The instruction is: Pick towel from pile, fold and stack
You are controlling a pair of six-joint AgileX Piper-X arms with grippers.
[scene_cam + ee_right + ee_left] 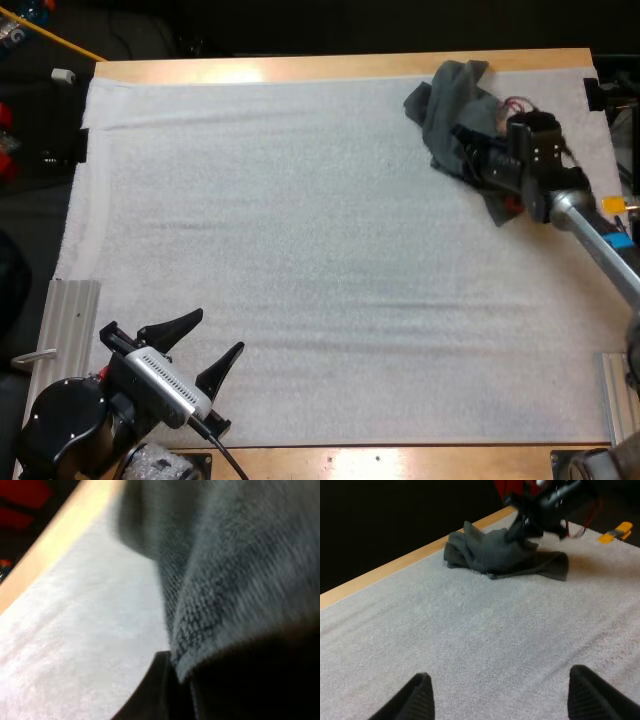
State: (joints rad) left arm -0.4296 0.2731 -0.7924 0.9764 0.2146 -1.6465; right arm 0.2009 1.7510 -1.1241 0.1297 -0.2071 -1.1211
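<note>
Near the near left corner of the mat [300, 230], the left gripper [216, 333] stands wide open and empty. At the far right corner the crumpled towel [448, 105] lies bunched against the mat's far edge. The right gripper [468, 152] is pushed into its folds, and it has closed on cloth. Likely risks are a shallow pinch on one loose fold, which could slip on lifting, or a push that shoves the towel over the far edge.
</note>
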